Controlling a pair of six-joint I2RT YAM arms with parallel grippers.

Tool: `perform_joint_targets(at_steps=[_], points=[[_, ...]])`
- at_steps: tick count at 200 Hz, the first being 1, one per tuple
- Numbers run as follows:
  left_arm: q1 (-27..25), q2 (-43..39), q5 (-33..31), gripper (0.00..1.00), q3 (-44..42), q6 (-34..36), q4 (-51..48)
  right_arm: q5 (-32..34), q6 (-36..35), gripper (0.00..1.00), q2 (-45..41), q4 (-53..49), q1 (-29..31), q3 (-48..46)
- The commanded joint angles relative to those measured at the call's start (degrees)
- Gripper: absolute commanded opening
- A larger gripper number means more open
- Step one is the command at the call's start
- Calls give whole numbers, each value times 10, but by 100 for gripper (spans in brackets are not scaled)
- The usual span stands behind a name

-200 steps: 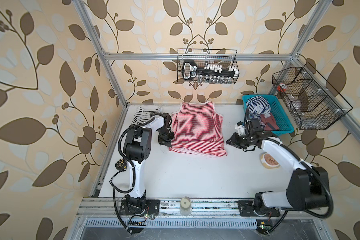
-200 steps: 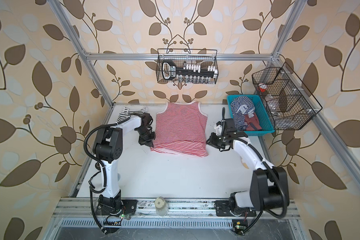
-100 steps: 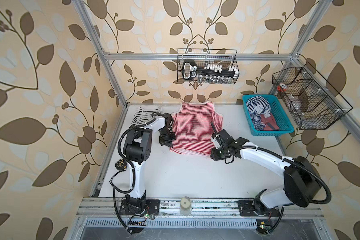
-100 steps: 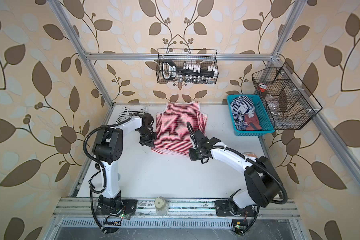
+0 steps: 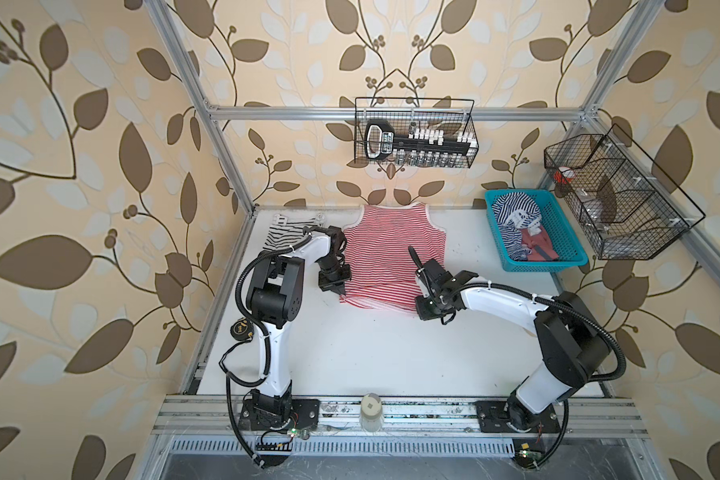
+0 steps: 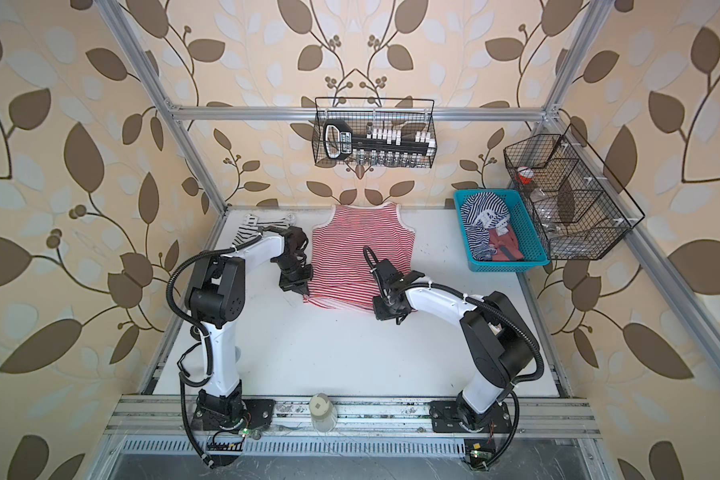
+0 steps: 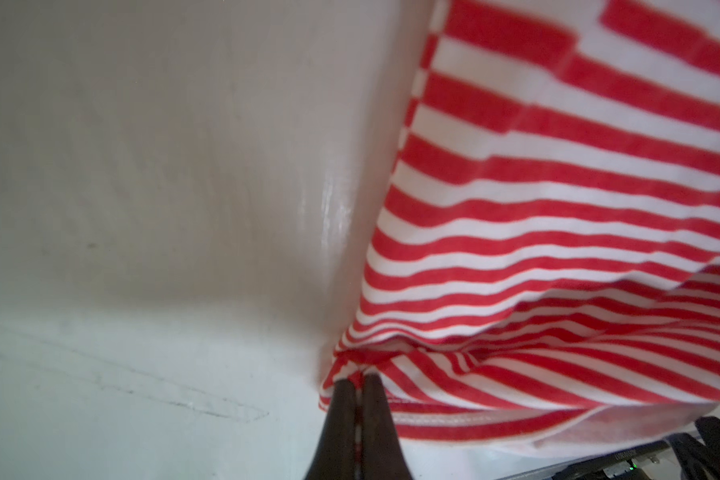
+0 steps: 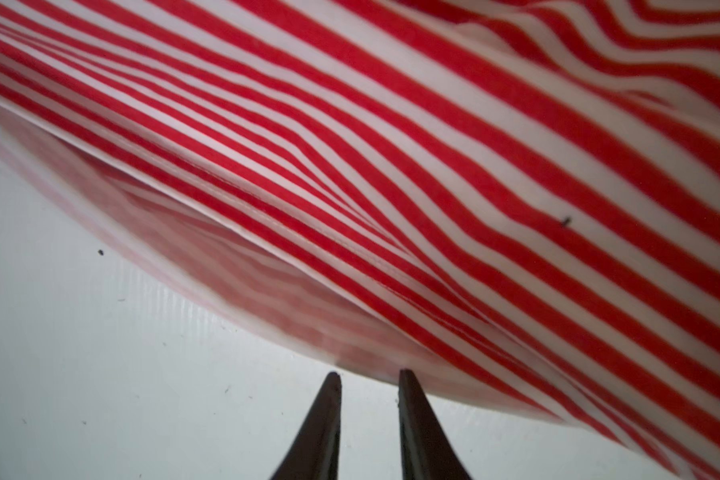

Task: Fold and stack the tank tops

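The red-striped tank top [image 5: 391, 253] [image 6: 360, 253] lies flat at the back middle of the white table, neck toward the wall. My left gripper [image 5: 341, 292] [image 6: 306, 294] [image 7: 360, 376] is shut on the near left corner of its hem, which bunches up between the fingers. My right gripper [image 5: 420, 309] [image 6: 380, 313] [image 8: 368, 374] stands open a narrow way at the near right part of the hem [image 8: 350, 340]. Its tips are at the cloth's edge with only bare table between them. The black-striped tank top [image 5: 285, 232] [image 6: 250, 226] lies folded at the back left, behind the left arm.
A blue basket [image 5: 547, 267] with crumpled clothes stands at the back right. Wire baskets hang on the back wall [image 5: 414, 137] and the right frame [image 5: 616, 199]. A small jar [image 5: 371, 409] sits on the front rail, and a tape measure [image 5: 240, 329] lies by the left arm.
My right arm has swung left from beside the blue basket to the right part of the red-striped top's hem. The left gripper keeps its hold and has not moved.
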Motion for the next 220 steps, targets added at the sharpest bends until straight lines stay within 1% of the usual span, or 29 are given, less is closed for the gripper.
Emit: perform_joint_targets(at_steps=[1, 55, 80, 117, 138, 173, 220], points=[[-3, -35, 11, 0, -7, 2, -12, 11, -7, 25, 22, -1, 2, 20], [-3, -36, 11, 0, -9, 3, -11, 10, -8, 25, 35, 4, 3, 27], [-3, -35, 11, 0, -9, 3, -11, 3, -12, 34, 15, 12, 3, 15], [-3, -32, 12, 0, -7, 2, -11, 9, -41, 48, -22, 14, 19, -6], [-3, -31, 14, 0, -7, 3, -11, 23, -64, 52, -20, 13, 34, -5], [-3, -32, 14, 0, -6, 3, -12, 31, -99, 54, 7, 7, 42, 10], [-3, -33, 15, 0, -6, 5, -14, 43, -131, 54, 47, 9, 46, 30]])
